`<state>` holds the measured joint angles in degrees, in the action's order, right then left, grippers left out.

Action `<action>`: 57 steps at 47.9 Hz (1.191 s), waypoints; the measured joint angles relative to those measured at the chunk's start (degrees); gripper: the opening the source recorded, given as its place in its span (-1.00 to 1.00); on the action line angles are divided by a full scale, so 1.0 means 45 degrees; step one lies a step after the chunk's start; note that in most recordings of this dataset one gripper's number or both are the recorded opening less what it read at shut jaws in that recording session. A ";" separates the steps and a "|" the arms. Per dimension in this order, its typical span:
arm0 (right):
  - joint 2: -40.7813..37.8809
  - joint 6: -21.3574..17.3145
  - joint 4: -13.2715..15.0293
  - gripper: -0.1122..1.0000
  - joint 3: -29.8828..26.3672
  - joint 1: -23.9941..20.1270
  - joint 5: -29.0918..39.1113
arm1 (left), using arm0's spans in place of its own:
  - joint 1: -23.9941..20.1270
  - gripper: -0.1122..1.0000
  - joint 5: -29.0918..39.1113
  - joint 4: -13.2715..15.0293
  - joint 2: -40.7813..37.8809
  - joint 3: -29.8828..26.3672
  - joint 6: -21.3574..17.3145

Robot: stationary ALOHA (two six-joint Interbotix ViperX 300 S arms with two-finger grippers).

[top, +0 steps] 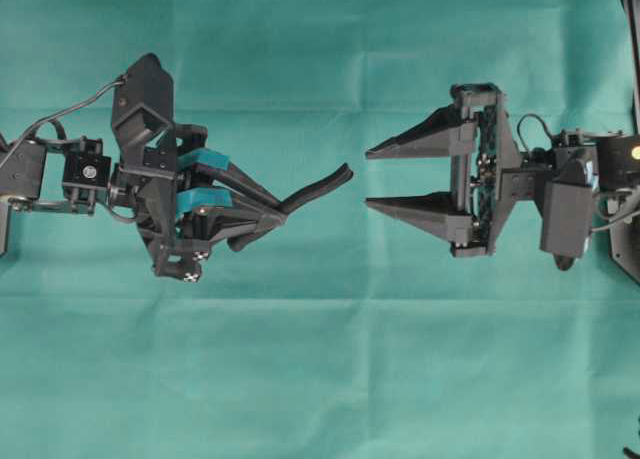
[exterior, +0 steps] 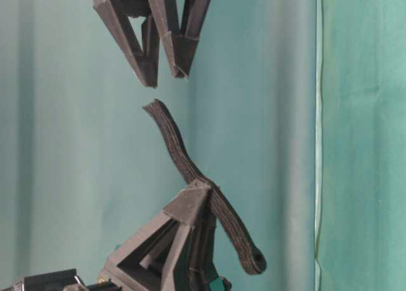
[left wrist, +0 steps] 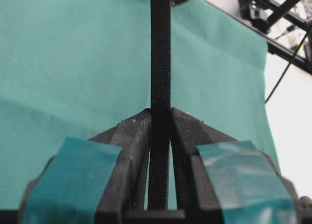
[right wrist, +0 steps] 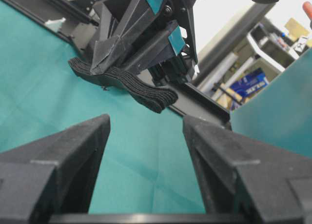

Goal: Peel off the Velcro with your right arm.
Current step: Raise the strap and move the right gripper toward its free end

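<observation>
The Velcro [top: 318, 188] is a thin black strip held in the air above the green cloth. My left gripper [top: 278, 211], with teal tape on its fingers, is shut on its middle. The strip's free end [exterior: 155, 110] points toward my right gripper [top: 368, 178], and its rounded end [exterior: 255, 260] hangs behind the left fingers. In the left wrist view the strip [left wrist: 160, 53] runs straight out between the closed fingertips. The right gripper [right wrist: 146, 121] stands open with plain black fingers, a short gap away from the strip's end [right wrist: 155, 98] and touching nothing.
Green cloth [top: 320, 369] covers the table under both arms. A black frame rail [right wrist: 204, 106] runs along the cloth's far edge behind the left arm. Shelves and boxes [right wrist: 253, 82] stand beyond the table.
</observation>
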<state>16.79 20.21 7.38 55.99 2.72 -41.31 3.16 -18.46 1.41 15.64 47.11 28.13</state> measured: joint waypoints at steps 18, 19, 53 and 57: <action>-0.0410 0.0039 0.0078 -0.30 -0.0117 -0.0039 -0.0547 | 0.0020 -0.62 0.0000 0.0020 0.0000 0.0078 0.0000; -0.0430 0.0059 0.0098 -0.30 -0.0117 -0.0039 -0.0547 | 0.0020 -0.62 0.0000 0.0020 0.0000 0.0078 0.0000; -0.0938 0.0059 0.0410 -0.30 -0.0410 -0.0078 -0.0566 | -0.0117 -0.62 0.0000 0.0020 0.0000 0.0137 0.0000; -0.0938 0.0059 0.0430 -0.31 -0.0410 -0.0059 -0.0547 | -0.0117 -0.62 0.0000 0.0020 0.0000 0.0117 -0.0020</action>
<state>12.57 20.48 9.32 54.14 2.46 -43.77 2.64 -18.46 1.49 15.64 47.64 28.04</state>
